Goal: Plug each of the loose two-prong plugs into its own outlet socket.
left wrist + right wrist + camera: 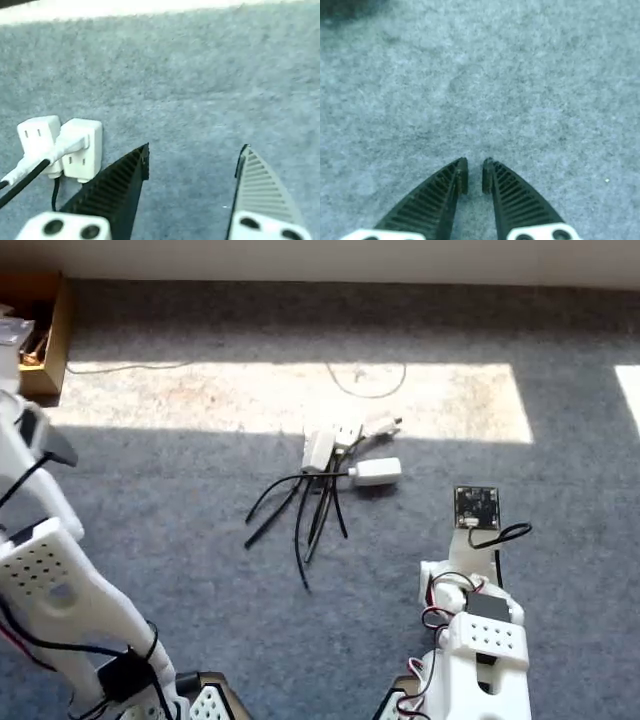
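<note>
Although the left hand [192, 167] has its fingers wide apart over the grey carpeted bench [150, 530], nothing is between them. The right hand [474, 175] has its fingers almost together, with only a thin gap, and it holds nothing; bare carpet lies under it.

The socket blocks [330, 443] lie in a small group near the middle of the high view, at the edge of the sunlit band. Their black cables [300, 515] spread toward the lower left. One loose white plug [377, 472] lies just beside the group on its right, with its long axis about left to right in the frame.

From the right arm at the lower right, this plug lies up and to the left, and I judge this arm to be the nearer one. The left arm stands at the far left edge, well apart. In the left wrist view a corded plug [67, 146] lies across one block; whether it is seated I cannot tell.
</note>
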`<state>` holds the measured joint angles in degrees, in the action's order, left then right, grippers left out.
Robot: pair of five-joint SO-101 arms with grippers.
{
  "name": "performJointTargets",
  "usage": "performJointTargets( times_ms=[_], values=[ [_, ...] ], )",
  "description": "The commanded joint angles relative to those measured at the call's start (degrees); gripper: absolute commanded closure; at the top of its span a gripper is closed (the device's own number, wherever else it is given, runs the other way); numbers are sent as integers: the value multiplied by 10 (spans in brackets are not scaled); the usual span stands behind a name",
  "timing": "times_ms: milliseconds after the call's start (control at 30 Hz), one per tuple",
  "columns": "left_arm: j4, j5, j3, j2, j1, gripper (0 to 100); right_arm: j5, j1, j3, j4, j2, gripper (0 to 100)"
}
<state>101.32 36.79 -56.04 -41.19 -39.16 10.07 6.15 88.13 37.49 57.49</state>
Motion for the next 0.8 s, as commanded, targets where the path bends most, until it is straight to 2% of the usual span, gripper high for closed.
performJointTargets(
  times_ms=[0,100,267,333,400,533,767],
  values=[
    [8,-46,0,16,106,720,-3,2,-2,-11,7,937],
    [1,-67,0,12,225,720,-4,9,-2,-11,8,937],
    [-75,-67,0,12,435,720,-23,127,-17,-35,7,937],
    [-103,-56,2,12,499,720,-57,160,-22,-47,7,937],
    [-120,-44,3,11,543,720,-58,166,-22,-47,7,937],
    [-131,-46,4,4,568,741,-46,145,-21,-46,7,937],
    [-171,-44,-1,-121,536,769,-44,139,-21,-46,7,937]
  ],
)
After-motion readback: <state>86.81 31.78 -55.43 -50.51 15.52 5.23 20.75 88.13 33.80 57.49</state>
